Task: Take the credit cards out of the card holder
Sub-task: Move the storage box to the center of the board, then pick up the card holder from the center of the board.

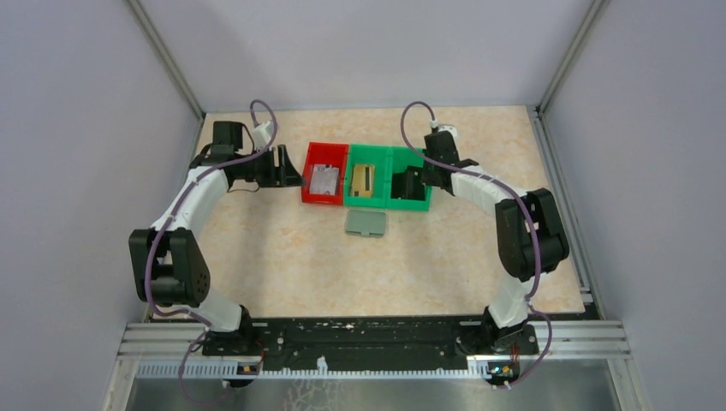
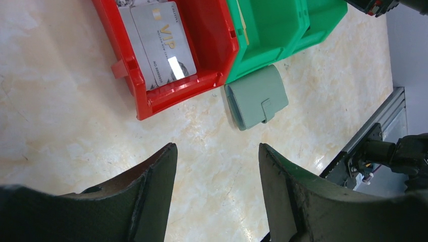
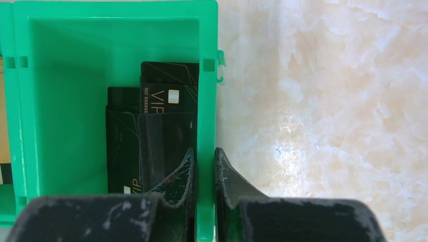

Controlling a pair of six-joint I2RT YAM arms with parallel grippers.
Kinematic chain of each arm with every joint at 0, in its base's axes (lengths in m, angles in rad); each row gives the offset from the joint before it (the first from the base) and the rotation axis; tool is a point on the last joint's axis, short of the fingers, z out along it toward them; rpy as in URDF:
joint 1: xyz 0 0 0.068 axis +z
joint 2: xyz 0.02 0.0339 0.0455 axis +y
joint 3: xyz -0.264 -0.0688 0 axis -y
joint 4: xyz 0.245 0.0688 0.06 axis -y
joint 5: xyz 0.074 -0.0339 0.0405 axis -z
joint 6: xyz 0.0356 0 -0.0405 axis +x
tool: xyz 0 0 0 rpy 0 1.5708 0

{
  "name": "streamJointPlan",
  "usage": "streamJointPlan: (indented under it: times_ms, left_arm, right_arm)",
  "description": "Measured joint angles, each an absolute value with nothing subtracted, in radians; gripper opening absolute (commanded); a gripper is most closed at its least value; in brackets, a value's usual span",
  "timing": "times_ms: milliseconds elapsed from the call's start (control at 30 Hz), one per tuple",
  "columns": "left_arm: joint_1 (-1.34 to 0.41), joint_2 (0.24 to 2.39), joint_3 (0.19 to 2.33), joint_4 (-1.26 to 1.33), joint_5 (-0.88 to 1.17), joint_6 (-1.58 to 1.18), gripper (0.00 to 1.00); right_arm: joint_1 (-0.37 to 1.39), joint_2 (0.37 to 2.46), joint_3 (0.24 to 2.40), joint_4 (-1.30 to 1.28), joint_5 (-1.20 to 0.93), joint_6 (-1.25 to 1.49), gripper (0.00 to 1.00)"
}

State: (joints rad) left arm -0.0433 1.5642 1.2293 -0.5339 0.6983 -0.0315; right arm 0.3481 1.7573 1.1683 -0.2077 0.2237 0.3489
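- Stage of work looks late: dark credit cards (image 3: 123, 136) down inside the right-hand green bin (image 3: 207, 101), a silver card (image 2: 161, 45) in the red bin (image 2: 176, 93), what seems a tan card (image 1: 364, 180) in the middle green bin (image 1: 364, 204).
- Right pincer (image 3: 204, 150) clenched on the right-hand green bin's side wall, one finger inside by the cards, one outside; grasping no card.
- Left pincer (image 2: 217, 151) released, jaws wide, hovering over bare desk (image 1: 300, 265) on the left-edge side of the red bin.
- Card holder (image 1: 365, 223) flat on the desk, just on the near side of the middle green bin, at about the desk's centre; touched by neither pincer.
- Looks grey-green, round-cornered, folded shut, small tab wrapped over its edge; inside hidden, so cannot tell whether any card remains.
- Next move probably calls for letting go of the wall and lifting clear without dragging the bin. To check the holder: pin with one pincer, lift the tab with the other.
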Motion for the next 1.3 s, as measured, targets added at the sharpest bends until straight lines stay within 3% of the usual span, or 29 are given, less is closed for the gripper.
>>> streamJointPlan:
  times_ms: [267,433,500,633,733,867,1033,1300]
  left_arm:
    - [-0.043,1.554,1.221,-0.548,0.703,-0.028,0.66]
    - [-0.043,1.550,1.214,-0.551,0.709,-0.027,0.66]
    - [-0.043,1.550,1.213,-0.553,0.709,-0.026,0.66]
    - [-0.043,1.549,1.213,-0.556,0.709,-0.016,0.67]
    - [-0.043,1.549,1.213,-0.564,0.709,-0.004,0.68]
    - [-0.043,1.549,1.215,-0.583,0.716,0.004,0.69]
    - [-0.043,1.549,1.240,-0.607,0.720,0.014,0.70]
    - [-0.029,1.548,1.287,-0.636,0.720,0.022,0.73]
  right_arm:
    - [0.336,1.779,1.194,-0.199,0.197,0.280,0.05]
    - [0.331,1.800,1.223,-0.202,0.192,0.235,0.15]
    - [0.331,1.809,1.235,-0.205,0.190,0.227,0.27]
    - [0.331,1.807,1.250,-0.211,0.200,0.228,0.63]
    - [0.332,1.769,1.249,-0.218,0.204,0.239,0.74]
    - [0.368,1.609,1.190,-0.210,0.210,0.218,0.82]
    - [0.593,1.447,1.164,-0.197,0.174,0.105,0.87]
    - [0.850,1.567,1.135,-0.234,0.105,-0.065,0.89]
